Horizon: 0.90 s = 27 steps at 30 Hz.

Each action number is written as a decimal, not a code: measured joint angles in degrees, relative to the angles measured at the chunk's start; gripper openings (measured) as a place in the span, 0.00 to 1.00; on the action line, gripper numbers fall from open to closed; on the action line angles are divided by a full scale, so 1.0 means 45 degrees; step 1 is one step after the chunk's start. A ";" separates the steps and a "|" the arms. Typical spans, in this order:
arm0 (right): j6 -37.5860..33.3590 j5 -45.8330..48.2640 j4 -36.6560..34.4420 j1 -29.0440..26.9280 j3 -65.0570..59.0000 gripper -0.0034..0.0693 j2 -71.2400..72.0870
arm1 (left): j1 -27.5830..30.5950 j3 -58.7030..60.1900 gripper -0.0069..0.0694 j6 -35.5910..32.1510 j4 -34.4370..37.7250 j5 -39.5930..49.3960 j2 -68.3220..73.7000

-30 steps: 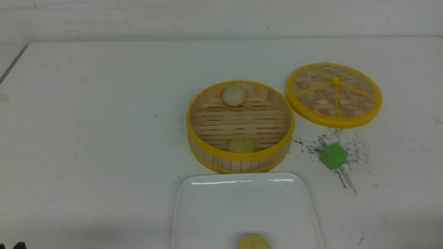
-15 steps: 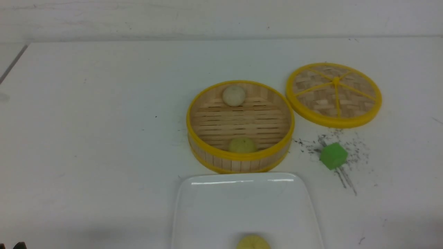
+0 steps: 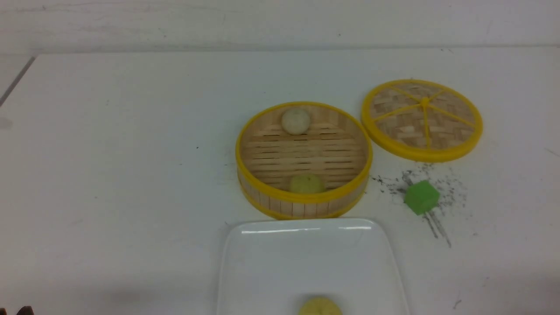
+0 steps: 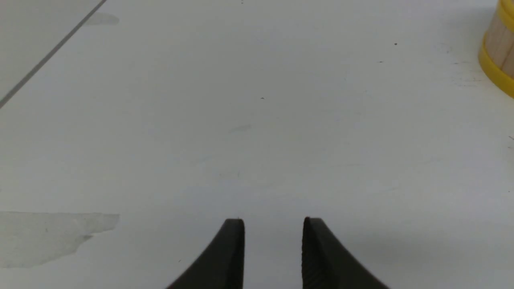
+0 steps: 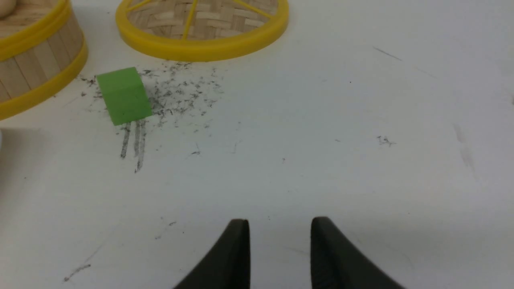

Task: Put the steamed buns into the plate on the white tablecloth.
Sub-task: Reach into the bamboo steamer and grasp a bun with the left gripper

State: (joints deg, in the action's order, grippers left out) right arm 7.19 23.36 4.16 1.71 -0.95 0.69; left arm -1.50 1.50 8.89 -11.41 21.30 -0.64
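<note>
Shows a scuffed white tablecloth (image 3: pixel 109 153) under everything. Sets a white rectangular plate (image 3: pixel 262 262) at the near edge, a bamboo steamer (image 3: pixel 238 151) just beyond it, the woven lid (image 3: pixel 422 120) right of the steamer, a green cube (image 3: pixel 421 197) near both. Counts one yellow bun (image 3: pixel 320 307) on the plate, plus a second yellow bun (image 3: pixel 306 183) and a cream-white bun (image 3: pixel 296 120) inside the steamer. Finds left gripper (image 4: pixel 273 241) and right gripper (image 5: pixel 280 241) over bare cloth, jaws apart, empty.

Soft even light, mild blur, faint shadows, glare streaks on the plate (image 3: pixel 280 230)
</note>
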 joint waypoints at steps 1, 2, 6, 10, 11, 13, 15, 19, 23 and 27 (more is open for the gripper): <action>0.0000 0.0000 0.0000 0.0000 0.0000 0.38 0.0000 | 0.0000 0.0000 0.41 0.0000 0.0000 0.0000 0.0000; 0.0000 0.0000 0.0000 0.0000 0.0000 0.38 0.0000 | 0.0000 0.0000 0.41 0.0000 0.0000 0.0000 0.0000; 0.0000 0.0000 0.0000 0.0000 0.0000 0.38 0.0000 | 0.0000 0.0000 0.41 0.0000 0.0000 0.0000 0.0000; 0.0000 0.0000 -0.0014 0.0000 0.0000 0.38 0.0000 | 0.0000 0.0000 0.41 0.0000 0.0000 0.0000 0.0000; 0.0000 0.0000 -0.0054 0.0000 0.0000 0.38 0.0000 | 0.0000 0.0000 0.41 0.0000 -0.0005 0.0000 0.0000; 0.0211 -0.0072 -0.0925 0.0000 0.0000 0.38 0.0000 | 0.0000 0.0000 0.41 0.0110 0.0112 0.0000 0.0000; 0.0629 -0.0119 -0.1694 0.0000 -0.0018 0.38 0.0000 | 0.0000 0.0000 0.41 0.0507 0.0584 0.0000 0.0000; 0.2953 -0.0275 -0.6780 0.0000 -0.0106 0.38 0.0000 | 0.0000 0.0000 0.41 0.4070 0.4941 -0.0072 0.0000; 0.3559 -0.0335 -0.9355 0.0000 -0.0106 0.38 0.0000 | 0.0000 0.0026 0.41 0.6857 0.8080 0.0034 0.0000; 0.3570 -0.0410 -1.0533 0.0000 -0.0106 0.38 0.0000 | 0.0000 0.0026 0.41 0.8136 0.9355 0.0018 0.0000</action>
State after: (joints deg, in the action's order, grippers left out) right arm 23.25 21.51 -43.24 1.71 -1.43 0.69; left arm -1.50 1.62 45.51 30.69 21.38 -0.64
